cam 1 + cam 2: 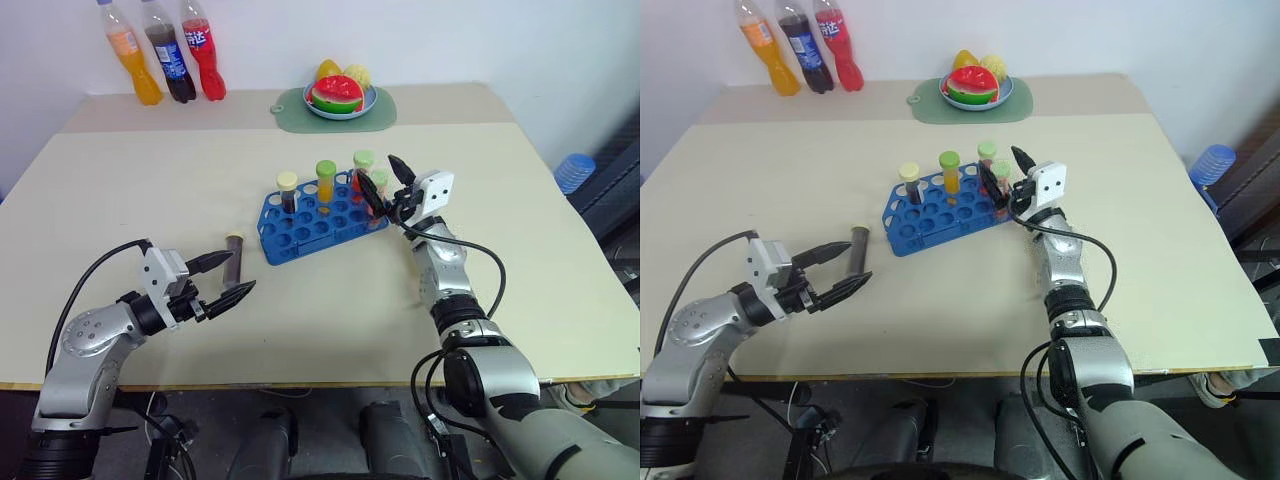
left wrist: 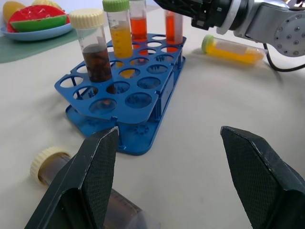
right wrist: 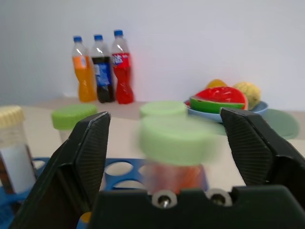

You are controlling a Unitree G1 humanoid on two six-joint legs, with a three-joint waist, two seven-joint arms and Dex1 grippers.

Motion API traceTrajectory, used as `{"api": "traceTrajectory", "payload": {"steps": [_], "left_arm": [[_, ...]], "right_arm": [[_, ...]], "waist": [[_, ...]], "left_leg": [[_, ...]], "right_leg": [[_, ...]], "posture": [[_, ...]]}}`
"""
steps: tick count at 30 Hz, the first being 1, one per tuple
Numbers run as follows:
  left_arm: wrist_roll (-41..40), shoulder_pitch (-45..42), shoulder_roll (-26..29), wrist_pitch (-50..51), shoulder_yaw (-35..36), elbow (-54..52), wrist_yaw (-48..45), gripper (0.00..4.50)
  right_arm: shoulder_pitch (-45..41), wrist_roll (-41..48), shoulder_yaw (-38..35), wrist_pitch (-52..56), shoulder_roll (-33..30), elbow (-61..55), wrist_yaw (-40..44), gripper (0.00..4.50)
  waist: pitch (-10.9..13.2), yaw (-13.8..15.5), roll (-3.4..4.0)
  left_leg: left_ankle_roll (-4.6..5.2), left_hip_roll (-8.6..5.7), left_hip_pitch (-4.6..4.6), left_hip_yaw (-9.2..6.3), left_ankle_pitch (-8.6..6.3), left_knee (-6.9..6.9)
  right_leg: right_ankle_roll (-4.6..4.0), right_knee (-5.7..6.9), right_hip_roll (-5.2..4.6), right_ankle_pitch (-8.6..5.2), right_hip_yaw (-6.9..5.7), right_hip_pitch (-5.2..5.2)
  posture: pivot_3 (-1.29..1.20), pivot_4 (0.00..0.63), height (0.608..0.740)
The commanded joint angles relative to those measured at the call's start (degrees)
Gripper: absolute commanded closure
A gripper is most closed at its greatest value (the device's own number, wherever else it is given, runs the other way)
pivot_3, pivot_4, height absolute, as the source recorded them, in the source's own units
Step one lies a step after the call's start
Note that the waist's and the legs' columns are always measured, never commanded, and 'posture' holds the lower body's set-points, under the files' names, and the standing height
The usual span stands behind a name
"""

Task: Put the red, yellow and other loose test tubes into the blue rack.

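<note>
The blue rack [image 1: 300, 228] stands mid-table holding a cream-capped dark tube [image 1: 288, 191], a green-capped yellow-orange tube [image 1: 326, 182] and a green-capped red tube [image 1: 363, 166]. A second green-capped red tube [image 3: 175, 145] stands at the rack's right end between the fingers of my right gripper [image 1: 385, 183], which is open, with a gap on each side of the cap. A loose dark tube [image 1: 234, 256] lies left of the rack, just beyond my open left gripper [image 1: 222, 279]. A yellow tube [image 2: 233, 50] with a green cap lies on the table past the rack, by my right arm.
Three drink bottles [image 1: 165, 55] stand at the table's back left corner. A plate of toy fruit [image 1: 340, 95] rests on a green mat at the back centre. A blue object [image 1: 574, 170] sits off the table's right edge.
</note>
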Motion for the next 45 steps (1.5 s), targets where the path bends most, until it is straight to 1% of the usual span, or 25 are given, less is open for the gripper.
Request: {"api": "traceTrajectory", "payload": {"steps": [1,4,5,8,12,13,14,15,17,20,22,24,30,35,38,42,43,45], "left_arm": [[-0.6,-0.4,-0.1,-0.5,0.4,-1.8,0.1,0.94],[-0.4,-0.3,-0.3,-0.7,0.3,-1.7,0.0,0.94],[-0.3,-0.2,-0.4,-0.8,0.3,-1.6,0.0,0.94],[-0.1,-0.2,-0.6,-1.2,0.2,-1.1,0.0,0.94],[0.4,-0.9,-1.3,-1.9,-0.5,-0.1,-0.2,0.94],[0.5,-1.2,-1.5,-2.0,-0.7,0.3,-0.3,0.94],[0.7,-1.7,-1.7,-2.3,-1.1,0.8,-0.5,0.94],[0.8,-2.0,-1.9,-2.4,-1.3,1.1,-0.6,0.94],[1.1,-2.7,-2.1,-2.7,-1.7,1.8,-0.9,0.94],[1.4,-3.9,-2.3,-3.0,-2.6,2.7,-1.4,0.94],[1.5,-4.3,-2.4,-3.0,-3.0,3.1,-1.7,0.94],[1.7,-4.4,-2.5,-3.1,-3.3,3.2,-1.9,0.94],[1.7,-3.4,-2.7,-3.0,-3.8,2.1,-1.6,0.94],[1.3,-1.9,-2.8,-2.5,-3.7,0.4,-0.7,0.94],[0.7,-0.9,-2.6,-1.9,-3.0,-0.9,0.0,0.94],[0.1,0.5,-2.0,-1.4,-2.1,-2.2,0.6,0.94],[0.1,0.8,-2.0,-1.3,-1.9,-2.4,0.7,0.94],[0.1,1.3,-2.0,-1.3,-1.9,-2.8,0.9,0.94]], "right_arm": [[1.8,0.0,1.8,3.2,-2.1,-10.1,2.3,0.76],[7.5,0.0,4.3,13.7,-6.2,-24.4,4.5,0.76],[10.0,-0.1,4.8,18.6,-8.2,-30.6,4.5,0.76],[17.3,4.0,4.8,36.1,-16.3,-49.6,7.0,0.76],[23.7,6.9,2.1,50.2,-26.1,-64.5,8.2,0.76],[24.3,8.7,1.2,54.8,-28.1,-66.5,8.4,0.76],[24.1,11.1,0.6,63.9,-30.6,-68.0,8.0,0.76],[23.7,12.8,0.2,70.3,-32.3,-68.9,7.6,0.76],[21.8,13.6,0.9,81.0,-35.1,-69.3,5.7,0.76],[15.4,15.2,0.8,97.6,-36.1,-65.0,2.5,0.76],[11.8,15.1,1.4,103.0,-35.8,-61.5,1.4,0.76],[8.7,14.2,2.5,106.2,-35.2,-58.0,0.1,0.76],[-0.4,12.8,9.1,109.3,-33.1,-47.0,0.2,0.76],[-2.5,9.7,15.0,105.8,-30.2,-39.4,0.0,0.76],[-2.0,7.0,18.8,102.3,-28.9,-36.5,0.3,1.57],[-0.6,3.9,22.4,96.5,-30.0,-37.0,2.4,3.51],[-0.1,2.8,23.3,94.4,-30.6,-37.8,2.9,3.7],[1.9,0.0,25.1,87.9,-33.1,-39.9,4.9,3.7]], "waist": [[0.0,0.0,0.0],[0.0,0.2,0.0],[0.0,0.4,0.0],[0.0,0.8,0.0],[0.0,0.7,0.0],[0.0,0.5,-0.02],[0.0,0.5,-0.01],[0.0,0.5,-0.02],[0.0,0.5,-0.05],[0.0,0.4,-0.04],[0.0,0.6,-0.04],[0.0,0.7,-0.04],[0.0,0.5,-0.04],[0.0,0.5,-0.05],[-0.1,0.4,-0.12],[-0.1,0.1,-0.21],[-0.1,0.1,-0.22],[-0.1,0.2,-0.24]], "left_leg": [[0.0,0.0,0.0,0.0,0.0,0.0],[0.0,0.0,-0.01,-0.01,0.0,0.0],[0.01,0.0,-0.02,-0.02,0.0,0.0],[0.03,-0.02,-0.12,-0.04,-0.02,0.06],[0.05,-0.01,-0.15,-0.01,-0.03,0.08],[0.05,0.0,-0.15,-0.01,-0.03,0.07],[0.05,0.02,-0.12,0.0,-0.03,0.07],[0.06,0.03,-0.12,0.01,-0.03,0.08],[0.07,0.03,-0.11,-0.02,-0.04,0.08],[0.08,0.02,-0.12,0.0,-0.05,0.08],[0.08,0.02,-0.14,-0.01,-0.05,0.07],[0.11,0.02,-0.19,0.0,-0.06,0.06],[0.12,0.0,-0.36,0.02,-0.07,0.09],[0.12,0.0,-0.45,0.01,-0.07,0.1],[0.12,-0.01,-0.47,0.01,-0.06,0.14],[0.11,0.01,-0.4,0.02,-0.06,0.14],[0.12,0.02,-0.36,0.02,-0.07,0.14],[0.12,0.02,-0.27,0.02,-0.07,0.13]], "right_leg": [[0.0,0.0,0.0,0.0,0.0,0.0],[0.0,-0.01,0.0,0.0,0.0,0.0],[0.0,-0.02,-0.01,0.0,0.0,0.0],[0.0,-0.05,-0.04,-0.01,-0.01,-0.03],[0.0,-0.09,-0.04,-0.01,-0.01,-0.04],[-0.03,-0.08,-0.03,-0.03,-0.01,-0.04],[-0.04,-0.08,-0.01,-0.04,-0.01,-0.02],[-0.05,-0.08,-0.02,-0.04,-0.01,0.0],[-0.07,-0.1,-0.03,-0.05,-0.04,0.05],[-0.07,-0.12,-0.04,-0.05,-0.04,0.04],[-0.08,-0.12,-0.05,-0.05,-0.04,0.01],[-0.09,-0.16,-0.05,-0.06,-0.06,-0.02],[-0.08,-0.17,-0.07,-0.05,-0.07,-0.18],[-0.07,-0.17,-0.07,-0.05,-0.08,-0.25],[-0.07,-0.15,-0.07,-0.05,-0.07,-0.27],[-0.07,-0.13,-0.04,-0.05,-0.07,-0.23],[-0.07,-0.12,-0.02,-0.05,-0.07,-0.2],[-0.07,-0.14,-0.02,-0.05,-0.08,-0.11]], "posture": [[0.0,0.15,0.74],[0.0,0.15,0.74],[0.0,0.15,0.74],[0.0,0.15,0.74],[0.0,0.15,0.74],[0.0,0.15,0.74],[0.0,0.15,0.74],[0.0,0.15,0.74],[0.0,0.15,0.74],[0.0,0.15,0.74],[0.0,0.15,0.74],[0.0,0.15,0.74],[0.0,0.15,0.74],[0.0,0.15,0.74],[0.0,0.15,0.74],[0.0,0.15,0.74],[0.0,0.15,0.74],[0.0,0.15,0.74]]}}
